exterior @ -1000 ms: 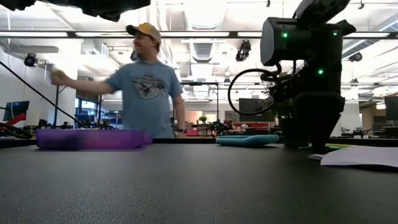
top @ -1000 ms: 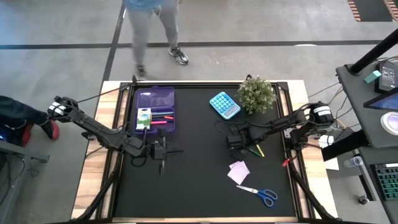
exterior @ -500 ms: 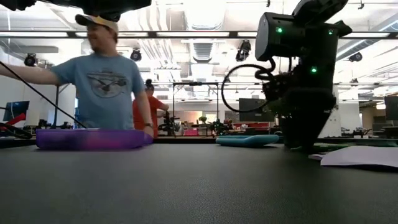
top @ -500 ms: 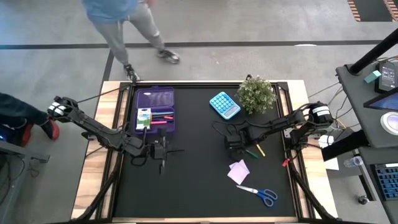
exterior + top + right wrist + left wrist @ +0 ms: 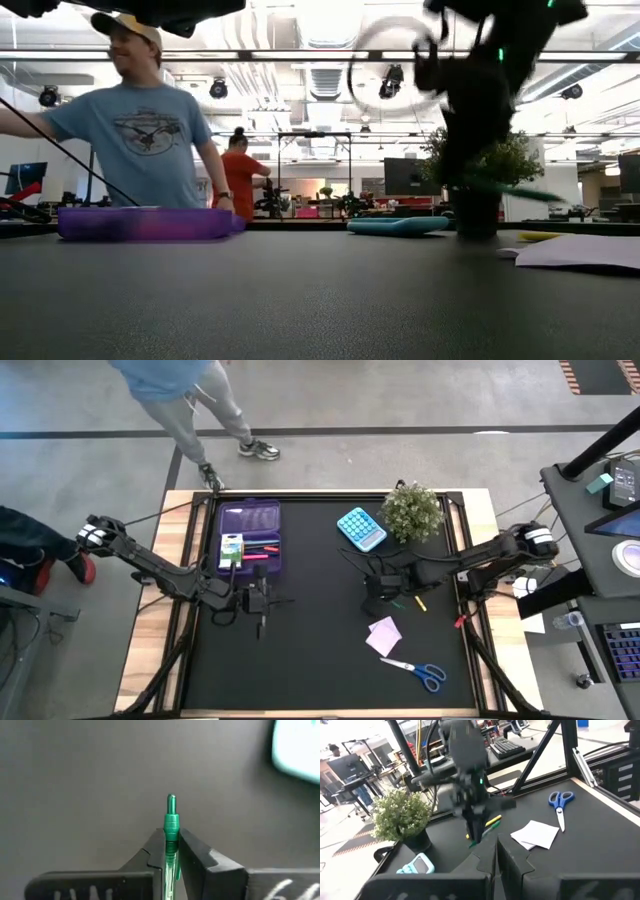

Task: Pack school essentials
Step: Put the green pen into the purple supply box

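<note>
Green pen between right pincer fingers, right wrist view.

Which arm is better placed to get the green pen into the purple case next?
Right. The right gripper is shut on the green pen. The left gripper waits near the purple case, holding nothing.

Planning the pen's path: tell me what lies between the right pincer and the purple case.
High view: only bare black tabletop between the right pincer, shut on the green pen, and the purple case.
</note>
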